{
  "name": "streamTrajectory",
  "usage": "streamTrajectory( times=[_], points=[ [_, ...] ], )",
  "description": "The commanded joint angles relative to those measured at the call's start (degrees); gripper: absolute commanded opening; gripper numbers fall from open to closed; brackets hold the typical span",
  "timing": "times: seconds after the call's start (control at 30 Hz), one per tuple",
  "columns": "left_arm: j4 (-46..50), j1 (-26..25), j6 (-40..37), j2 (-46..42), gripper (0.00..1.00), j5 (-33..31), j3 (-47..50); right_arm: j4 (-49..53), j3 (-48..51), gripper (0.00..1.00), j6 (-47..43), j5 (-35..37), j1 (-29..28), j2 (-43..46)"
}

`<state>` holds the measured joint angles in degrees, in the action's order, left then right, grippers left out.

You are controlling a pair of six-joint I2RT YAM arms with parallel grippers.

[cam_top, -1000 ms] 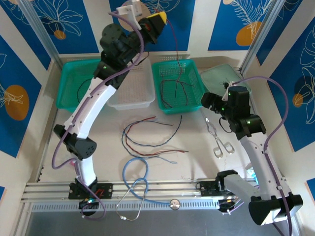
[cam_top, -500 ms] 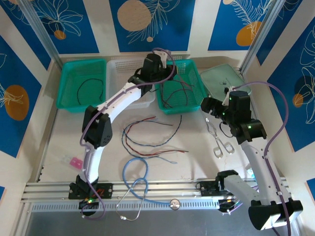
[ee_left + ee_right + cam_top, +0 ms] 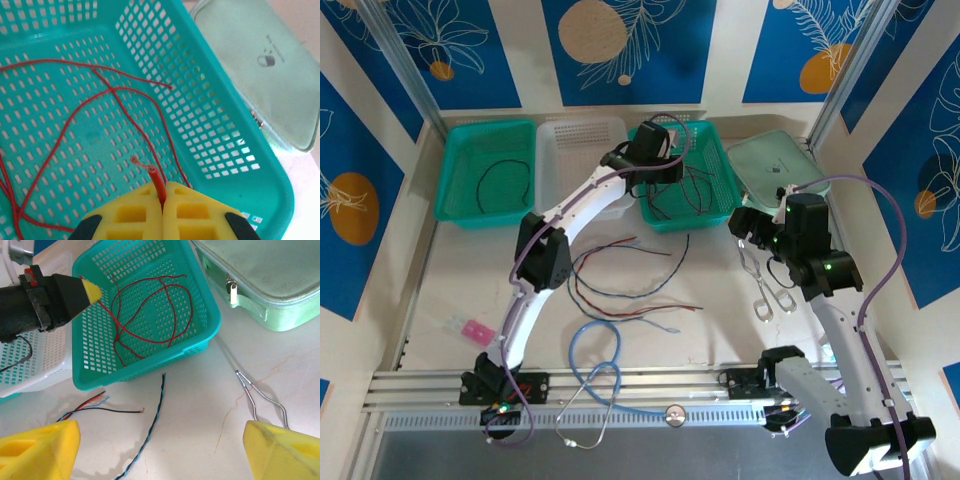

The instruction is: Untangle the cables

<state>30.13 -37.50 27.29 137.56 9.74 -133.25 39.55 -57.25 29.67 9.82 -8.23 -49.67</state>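
Left gripper (image 3: 163, 194): fingers pressed together on the end of a red wire (image 3: 121, 102), whose frayed tip pokes up past the pads.
Why there: it hangs over the right basket (image 3: 220, 125), and most of that wire already lies looped on the basket's floor. The clamp probably only needs to let go for the wire to drop in.
Sorting: a black wire (image 3: 495, 185) lies alone in the left basket (image 3: 455, 150) — one colour per basket, I judge.
Cables (image 3: 620, 275): the rest lie on the table (image 3: 720, 310) between the arms, just in front of the right basket. Red, black and blue-grey strands curl across one another there.
Right gripper (image 3: 159, 440): fingers wide apart and holding nothing. It hovers over the table beside the tongs (image 3: 260, 400), near the end of a blue-grey strand — a fair spot to wait for the next pull.
Progress: partly done, with several strands not yet separated.
Risk: the thin wire could spring back over the basket's rim on release.
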Motion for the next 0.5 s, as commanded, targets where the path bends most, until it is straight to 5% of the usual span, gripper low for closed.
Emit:
streamTrajectory(
  times=[0.0,0.3,0.47],
  points=[
    [6.33,-0.55,0.75,3.44,0.00,-1.22,-2.41,0.94,0.30,0.85,0.53,-0.33,0.17,0.97],
    [10.60,0.36,1.84,8.16,0.00,0.52,-9.37,1.49,0.04,0.85,0.48,-0.16,0.23,1.49],
    [10.25,0.51,1.45,7.45,0.28,1.95,-9.43,1.60,0.13,0.85,0.64,-0.25,0.22,1.93]
  ],
)
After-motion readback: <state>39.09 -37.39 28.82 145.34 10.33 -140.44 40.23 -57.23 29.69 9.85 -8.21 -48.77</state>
